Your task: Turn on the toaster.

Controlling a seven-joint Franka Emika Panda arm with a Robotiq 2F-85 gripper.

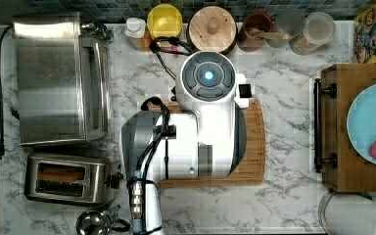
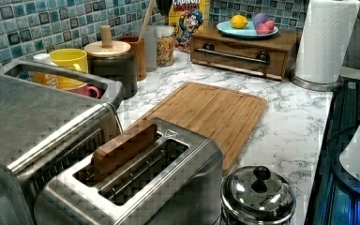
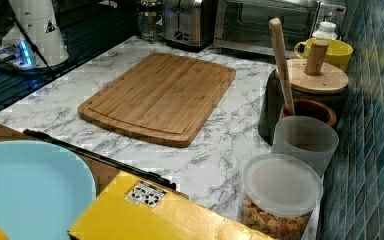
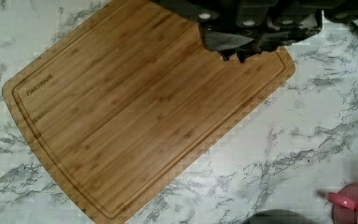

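My claw [image 4: 235, 53] hangs above the bamboo cutting board [image 4: 140, 107], fingers pressed together.
The small brushed-steel toaster [image 1: 68, 177] stands on the marble surface [image 1: 284, 200] at the top view's lower left, beside the steel toaster oven [image 1: 54, 78].

The counter [image 1: 284, 205] is white marble with grey veins. The toaster [image 2: 168, 187] is brushed silver steel, a brown slice in one slot. The cutting board [image 4: 135, 121] is striped honey bamboo. At the top view's 12 o'clock sits a yellow mug [image 1: 164, 20]; wall tiles [image 2: 28, 23] are blue-green mosaic.
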